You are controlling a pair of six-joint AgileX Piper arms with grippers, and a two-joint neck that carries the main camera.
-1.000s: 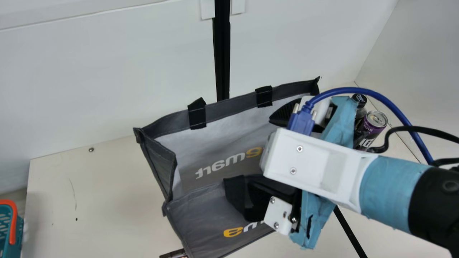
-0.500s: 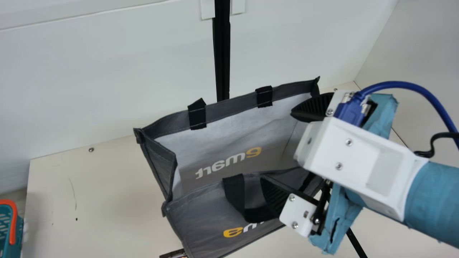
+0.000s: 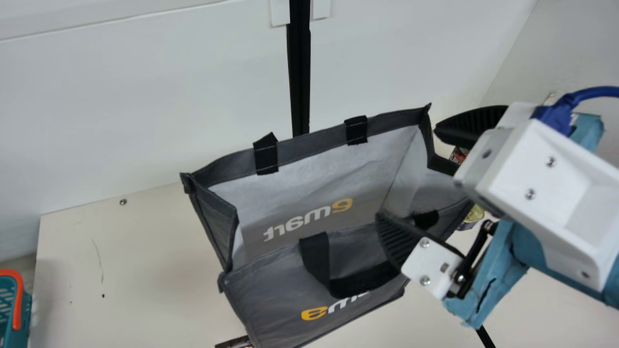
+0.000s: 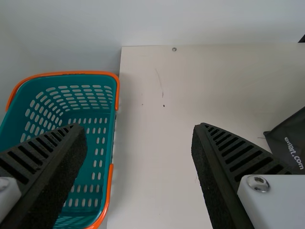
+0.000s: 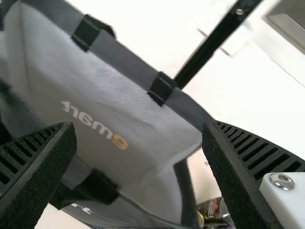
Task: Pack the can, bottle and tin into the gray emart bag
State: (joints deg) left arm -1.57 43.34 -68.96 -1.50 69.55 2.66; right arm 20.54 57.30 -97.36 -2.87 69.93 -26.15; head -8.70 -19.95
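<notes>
Firstly, one gray emart bag, upright on the cream tabletop, mouth gaping, well in from the left edge and near the rear edge; white lining on the far side, black carrying straps. Item: one right gripper, held over the right-hand part of the bag, jaws released and spread wide, nothing between them. One of its fingers stood by the bag's rear right corner, the other above the front panel, across the front strap as seen from the neck camera; whether they touched, I could not tell. The right wrist view likewise had the fingers parted, with the bag's mouth between and beyond them. Item: one dark container with a red label, partly hidden, outside the bag just beside its right end. Item: one gold-topped round container, also partly covered, by the bag's right side near the front; which of can, bottle or tin each was, I could not tell. Item: one left gripper, above the tabletop's left part, jaws unclenched and well apart, empty. Item: one teal basket, orange-handled, just beside the left edge. Lastly, one upright black post behind the bag, before the white wall.
</notes>
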